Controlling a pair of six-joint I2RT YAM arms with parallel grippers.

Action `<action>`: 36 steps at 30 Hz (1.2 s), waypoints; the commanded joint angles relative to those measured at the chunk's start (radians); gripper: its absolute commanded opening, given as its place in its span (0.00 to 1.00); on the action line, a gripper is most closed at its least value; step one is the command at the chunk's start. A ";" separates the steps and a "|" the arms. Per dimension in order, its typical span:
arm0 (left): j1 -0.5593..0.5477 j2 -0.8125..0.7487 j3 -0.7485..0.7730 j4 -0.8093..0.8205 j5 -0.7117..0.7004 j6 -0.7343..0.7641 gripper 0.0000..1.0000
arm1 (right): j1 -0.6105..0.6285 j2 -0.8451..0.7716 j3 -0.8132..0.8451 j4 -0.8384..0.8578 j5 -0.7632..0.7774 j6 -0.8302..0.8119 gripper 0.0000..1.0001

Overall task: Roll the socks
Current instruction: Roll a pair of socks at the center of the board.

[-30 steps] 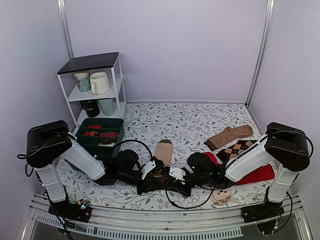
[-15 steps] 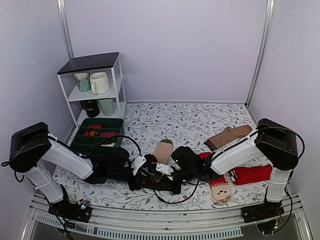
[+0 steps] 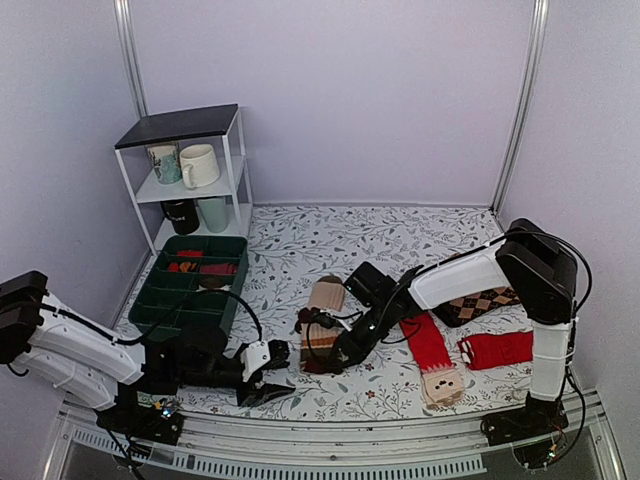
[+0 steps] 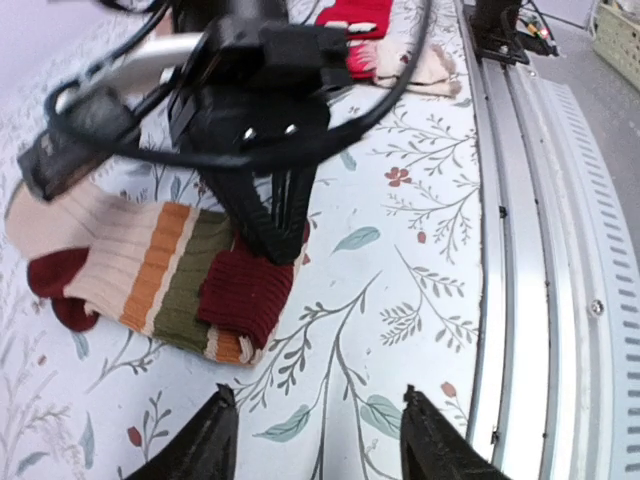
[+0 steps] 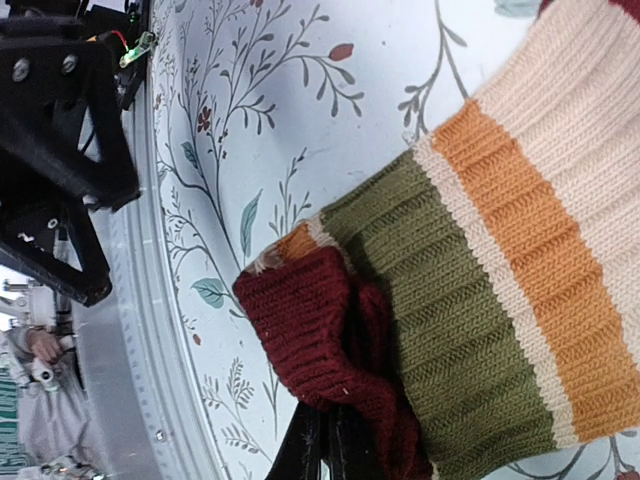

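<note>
- Right gripper: you see it pinched shut on the maroon end of the socks, lower centre of the top view.
- Left gripper: parted, empty, just lower left of them.

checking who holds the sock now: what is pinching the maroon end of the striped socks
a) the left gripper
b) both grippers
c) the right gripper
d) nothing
c: the right gripper is shut on the maroon end of the striped socks, while the left gripper stands open, apart from them.
</note>
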 commanded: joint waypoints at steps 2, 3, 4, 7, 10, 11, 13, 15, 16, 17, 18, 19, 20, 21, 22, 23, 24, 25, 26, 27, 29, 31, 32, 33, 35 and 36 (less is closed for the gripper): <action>-0.047 -0.020 -0.014 0.119 -0.096 0.108 0.63 | -0.015 0.135 0.007 -0.311 0.064 -0.013 0.00; -0.047 -0.004 -0.010 0.135 -0.105 0.131 0.66 | -0.015 0.141 0.012 -0.317 0.063 -0.016 0.00; -0.046 0.016 -0.002 0.149 -0.110 0.156 0.67 | -0.017 0.144 0.013 -0.322 0.061 -0.019 0.00; -0.046 0.116 0.045 0.175 -0.102 0.206 0.68 | -0.020 0.148 0.013 -0.327 0.051 -0.022 0.00; -0.047 0.235 0.096 0.216 -0.082 0.235 0.67 | -0.023 0.146 0.009 -0.333 0.048 -0.023 0.00; -0.048 0.262 0.106 0.234 -0.076 0.238 0.67 | -0.023 0.146 0.007 -0.334 0.048 -0.025 0.00; -0.048 0.300 0.116 0.269 -0.068 0.243 0.67 | -0.026 0.145 0.005 -0.337 0.043 -0.029 0.00; -0.048 0.322 0.127 0.282 -0.066 0.253 0.67 | -0.026 0.143 0.002 -0.338 0.042 -0.034 0.00; -0.047 0.332 0.134 0.279 -0.066 0.261 0.67 | -0.027 0.143 0.002 -0.340 0.039 -0.037 0.00; -0.047 0.342 0.141 0.274 -0.066 0.269 0.67 | -0.028 0.143 0.003 -0.342 0.037 -0.039 0.00; -0.047 0.351 0.148 0.267 -0.062 0.274 0.66 | -0.028 0.144 0.004 -0.344 0.036 -0.040 0.00; -0.047 0.359 0.154 0.265 -0.059 0.276 0.66 | -0.029 0.145 0.004 -0.347 0.034 -0.044 0.00; -0.047 0.366 0.157 0.266 -0.054 0.278 0.66 | -0.031 0.146 0.006 -0.350 0.034 -0.046 0.00; -0.047 0.372 0.159 0.269 -0.048 0.279 0.65 | -0.031 0.146 0.007 -0.352 0.034 -0.047 0.00; -0.047 0.377 0.160 0.273 -0.040 0.279 0.65 | -0.032 0.147 0.005 -0.355 0.033 -0.047 0.00; -0.047 0.383 0.163 0.275 -0.033 0.280 0.64 | -0.034 0.148 0.004 -0.356 0.033 -0.049 0.00; -0.047 0.391 0.167 0.274 -0.030 0.279 0.64 | -0.034 0.147 0.004 -0.357 0.032 -0.049 0.00; -0.047 0.401 0.172 0.273 -0.028 0.278 0.63 | -0.034 0.146 0.004 -0.359 0.031 -0.050 0.00; -0.047 0.411 0.177 0.271 -0.026 0.279 0.63 | -0.034 0.146 0.003 -0.360 0.031 -0.050 0.00; -0.047 0.420 0.183 0.267 -0.026 0.278 0.62 | -0.034 0.146 0.003 -0.360 0.030 -0.049 0.00; -0.047 0.437 0.193 0.257 -0.025 0.279 0.61 | -0.033 0.148 0.004 -0.362 0.028 -0.049 0.00; -0.047 0.450 0.201 0.248 -0.026 0.277 0.61 | -0.033 0.150 0.003 -0.366 0.025 -0.050 0.00; -0.047 0.454 0.205 0.246 -0.029 0.277 0.61 | -0.034 0.151 0.001 -0.367 0.025 -0.051 0.00; -0.047 0.460 0.208 0.244 -0.035 0.277 0.61 | -0.034 0.151 0.000 -0.367 0.025 -0.052 0.00; -0.045 0.472 0.220 0.229 -0.039 0.277 0.60 | -0.034 0.151 -0.004 -0.367 0.021 -0.054 0.00; -0.044 0.478 0.229 0.216 -0.040 0.276 0.59 | -0.034 0.151 -0.004 -0.366 0.021 -0.055 0.00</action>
